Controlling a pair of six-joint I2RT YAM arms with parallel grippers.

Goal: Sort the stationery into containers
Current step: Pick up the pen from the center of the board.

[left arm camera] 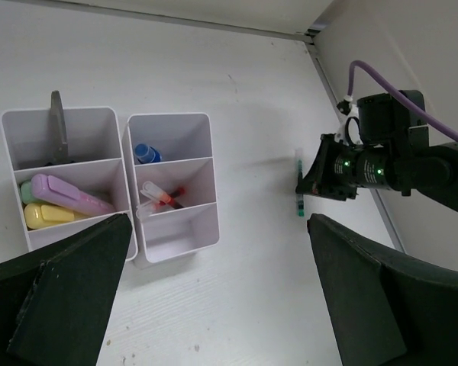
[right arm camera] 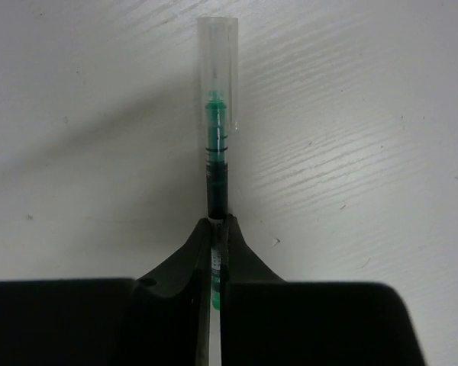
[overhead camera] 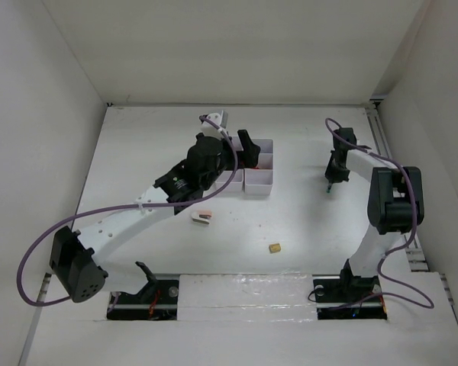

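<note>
The two joined white plastic organisers (left arm camera: 88, 111) sit toward the far edge of the worktop, about midway across, and most of the stationery is already in them. The black-handled scissors (left arm camera: 57, 126) stand in one far compartment. The clear blue-capped glue bottle (left arm camera: 145, 153) stands in the far compartment beside it. The pink highlighter (left arm camera: 69, 193) and yellow highlighter (left arm camera: 46, 215) share a middle compartment, and the red pens (left arm camera: 162, 197) lie in the other middle one. One near compartment (left arm camera: 175, 232) is bare. The other near one is hidden behind a finger of the left hand.

Three items look unsorted. The right hand (right arm camera: 217, 225) is clamped on a green pen with a clear cap (right arm camera: 216, 152), held toward the right edge and well apart from the organisers. Whether the pen's tip touches the worktop I cannot tell. The white-pink stapler (overhead camera: 202, 218) lies loose on the worktop, left of centre and just nearer than the organisers. The tiny tan eraser cube (overhead camera: 275, 248) lies alone toward the near edge.

The left hand (left arm camera: 220, 219) hangs above the organisers with its fingers spread wide and nothing between them.

I judge the sorting well past halfway. The pen needs carrying across, and the stapler and eraser need picking up.
</note>
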